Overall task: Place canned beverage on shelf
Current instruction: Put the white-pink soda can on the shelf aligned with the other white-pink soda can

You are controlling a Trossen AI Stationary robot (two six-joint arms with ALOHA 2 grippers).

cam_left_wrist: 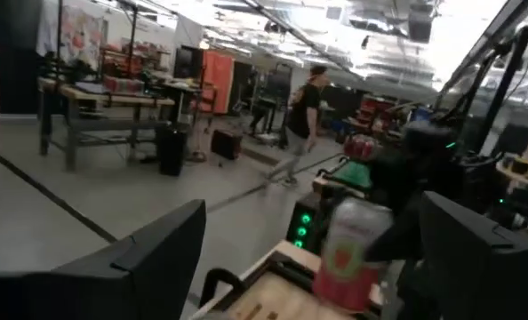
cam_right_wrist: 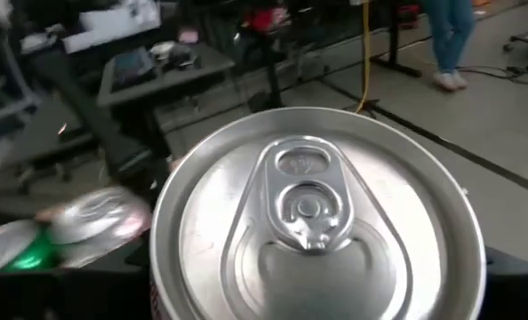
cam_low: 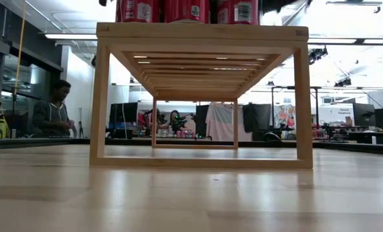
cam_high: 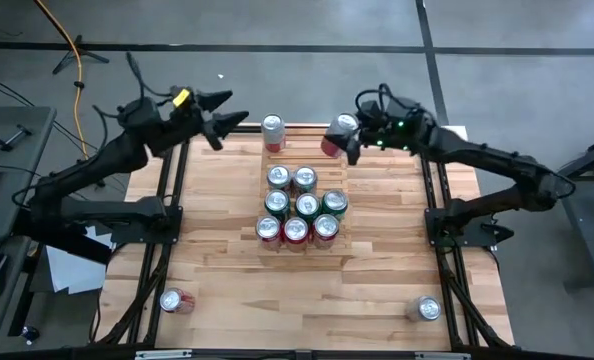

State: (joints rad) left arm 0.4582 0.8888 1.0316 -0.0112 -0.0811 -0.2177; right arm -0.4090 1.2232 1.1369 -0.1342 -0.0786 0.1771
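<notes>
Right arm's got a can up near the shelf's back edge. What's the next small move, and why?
Probably carry it in over the back row's open right spot and lower it. The right gripper holds a red can off the shelf at its far right corner; the back row has one can, the next row has two. The left gripper is open and off to the side.

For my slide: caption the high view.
Right gripper holds a red can beside the shelf; left gripper open.

We see the shelf (cam_high: 302,205) mid-table with eight cans (cam_high: 307,206) on it in three rows, another can (cam_high: 273,132) on its back edge, and two lone cans (cam_high: 173,300) near the table's (cam_high: 237,280) front corners
</notes>
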